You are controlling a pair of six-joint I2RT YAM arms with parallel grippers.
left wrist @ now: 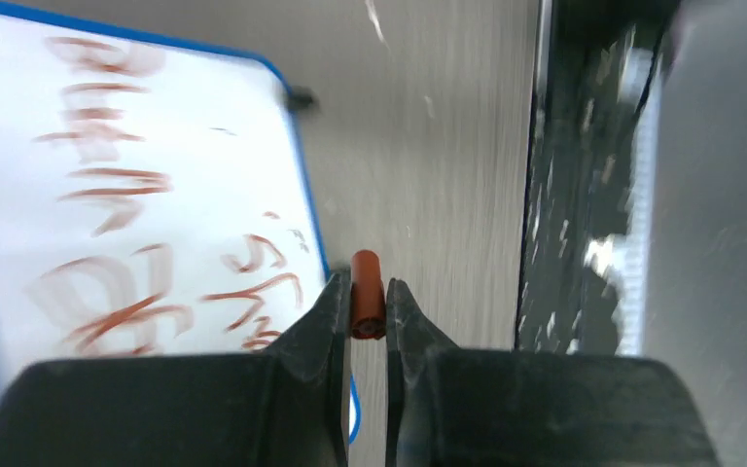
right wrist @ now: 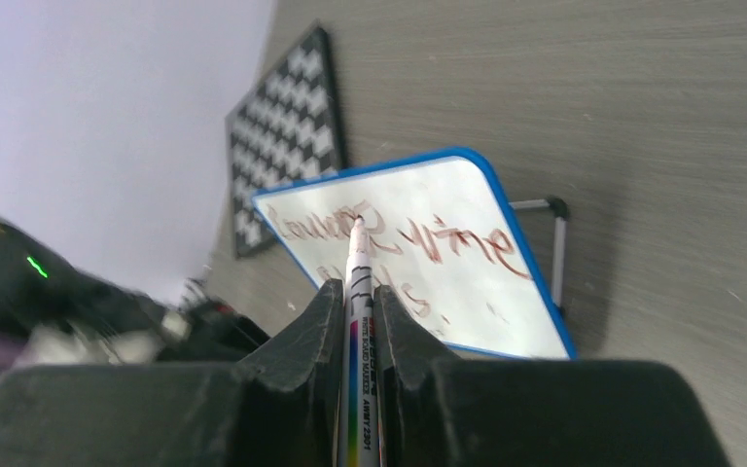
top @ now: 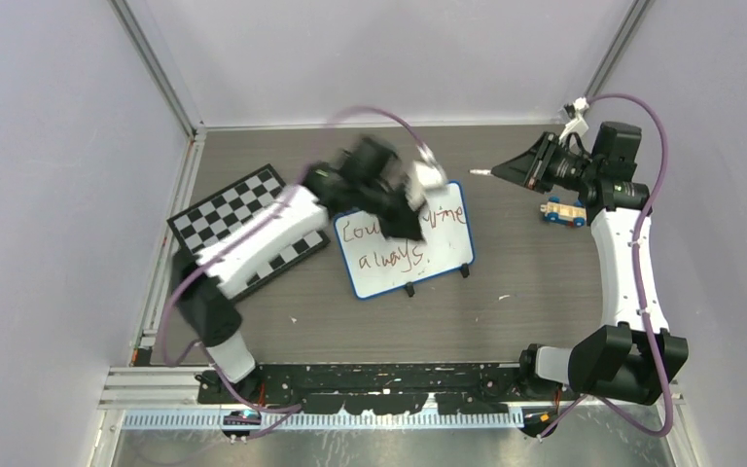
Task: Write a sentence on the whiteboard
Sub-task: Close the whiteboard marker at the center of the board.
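Observation:
The whiteboard [top: 443, 255] [left wrist: 156, 126] [right wrist: 467, 282], blue-framed on little black feet, stands mid-table. The sentence [top: 394, 255] [left wrist: 107, 185] [right wrist: 418, 238] runs across it in brownish-red marker, in two lines. My left gripper [top: 404, 214] [left wrist: 368, 292] hovers blurred over the board's upper middle, shut on a brownish-red marker cap [left wrist: 367, 277]. My right gripper [top: 508, 170] [right wrist: 358, 292] is off the board's right, above the table, shut on a white marker [top: 481, 173] [right wrist: 358, 258] whose tip points left toward the board.
A black-and-white chessboard [top: 238, 224] [right wrist: 287, 136] lies left of the whiteboard, partly under my left arm. A small blue-and-tan toy car [top: 564, 212] sits by the right arm. The black base rail [top: 389, 375] [left wrist: 584, 195] runs along the near edge.

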